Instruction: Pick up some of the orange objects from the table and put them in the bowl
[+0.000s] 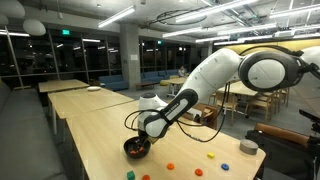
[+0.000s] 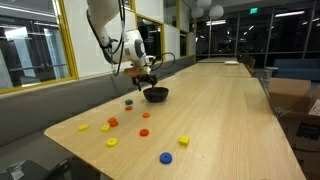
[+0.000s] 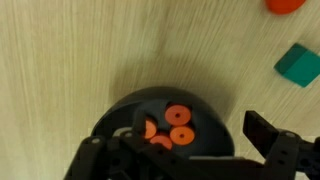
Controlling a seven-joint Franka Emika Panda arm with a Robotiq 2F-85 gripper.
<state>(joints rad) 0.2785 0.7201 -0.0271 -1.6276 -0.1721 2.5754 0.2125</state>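
Spread, empty pincer [image 3: 176, 150] hovers directly over bowl [image 3: 128, 106]; orange discs [image 3: 180, 133] inside. On bench [image 2: 225, 110], loose discs [image 2: 113, 122] lie well apart from pincer.

Long pale-wood worktop [image 2: 220, 110], with loose small items and one vessel.

Standing on it: one small round black bowl [image 2: 155, 94], glossy and upright, set towards one long edge. Scattered over the bare wood near the bowl, most lying flat and apart from the others: several tiny orange pieces [image 2: 113, 122], one of which shows at the top corner of the wrist view [image 3: 285, 5]; a few yellow pieces [image 2: 184, 141]; one blue piece [image 2: 166, 157]; one green block [image 3: 298, 65], just beside the bowl. One grey round lidded object [image 1: 248, 147] sits close to the worktop's edge, well apart from the bowl.
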